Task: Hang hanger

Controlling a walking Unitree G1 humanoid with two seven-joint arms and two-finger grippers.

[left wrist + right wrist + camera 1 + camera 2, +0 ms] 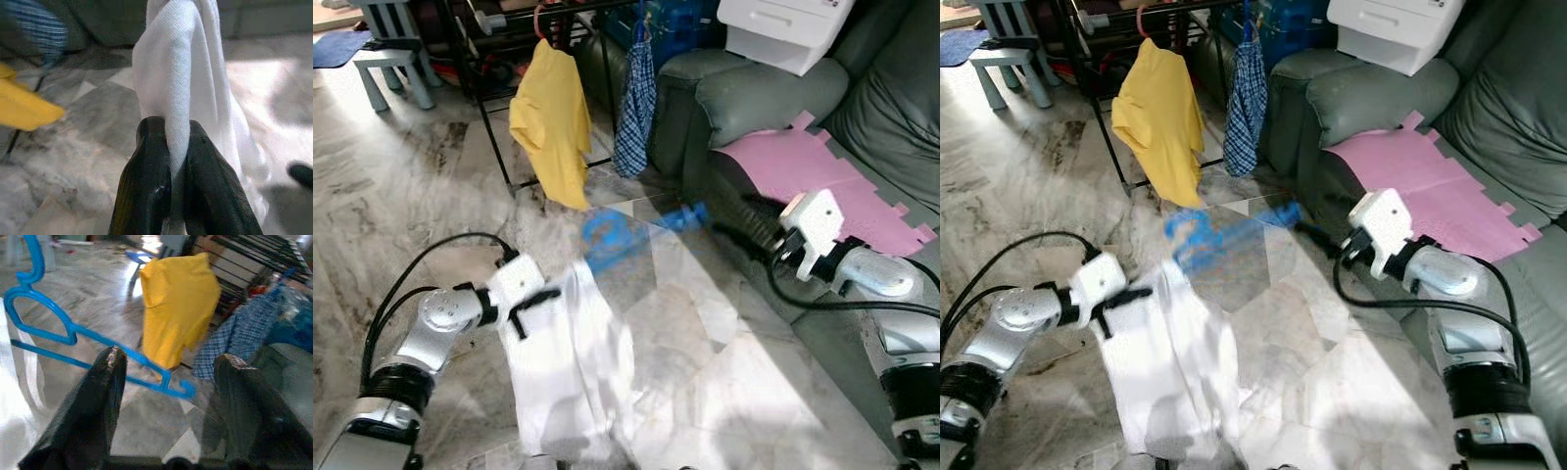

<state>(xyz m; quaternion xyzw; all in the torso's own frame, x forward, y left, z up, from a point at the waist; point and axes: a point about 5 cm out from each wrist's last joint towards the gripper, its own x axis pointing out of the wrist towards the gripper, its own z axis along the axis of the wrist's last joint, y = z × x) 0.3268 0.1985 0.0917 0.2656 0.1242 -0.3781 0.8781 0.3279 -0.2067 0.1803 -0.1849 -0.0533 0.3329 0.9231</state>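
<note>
A blue plastic hanger hovers over the marble floor, blurred in the eye views, its near end at the top of a white garment. My left gripper is shut on a fold of that white garment, which hangs down to the floor. My right gripper stands open at the hanger's far end, with its bar between its fingers. A black drying rack stands behind, carrying a yellow shirt and a blue checked garment.
A grey sofa on the right has a pink sheet on its seat and a white drawer unit on its arm. A pale stool stands at the far left. Open marble floor lies ahead.
</note>
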